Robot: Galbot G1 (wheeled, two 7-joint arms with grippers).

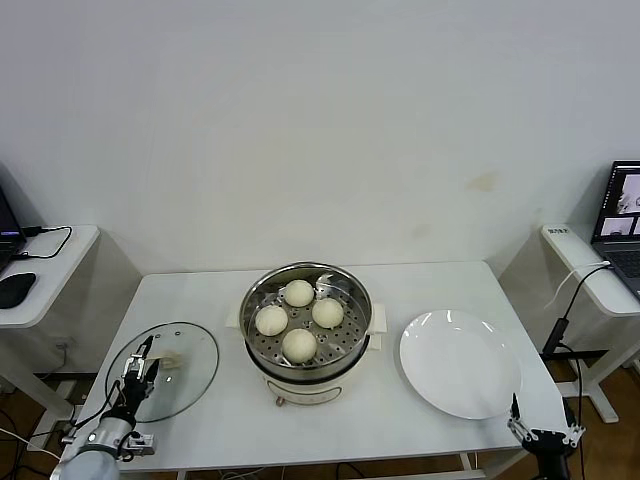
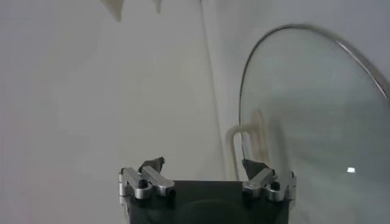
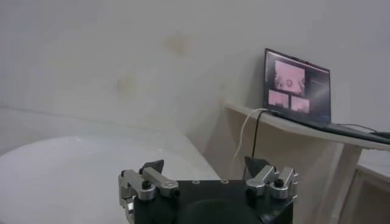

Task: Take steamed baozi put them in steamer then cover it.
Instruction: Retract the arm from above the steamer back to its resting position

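Four cream-white baozi (image 1: 299, 319) sit on the perforated tray inside the shiny steel steamer (image 1: 352, 343) at the table's middle. The clear glass cover (image 1: 185, 365) with its cream bar handle (image 1: 168, 363) lies flat on the table to the steamer's left; it also shows in the left wrist view (image 2: 317, 122). My left gripper (image 1: 139, 372) is open and empty, hovering at the cover's near-left rim; the left wrist view shows its gripper (image 2: 204, 164) empty. My right gripper (image 1: 545, 437) is open and empty, low at the table's front right corner, and shows in its own wrist view (image 3: 206, 165).
A flat white plate (image 1: 460, 362) lies right of the steamer, also in the right wrist view (image 3: 67, 170). Side desks stand on both sides, with a laptop (image 1: 622, 218) on the right one and a mouse (image 1: 14, 288) on the left one. Cables hang by the right desk.
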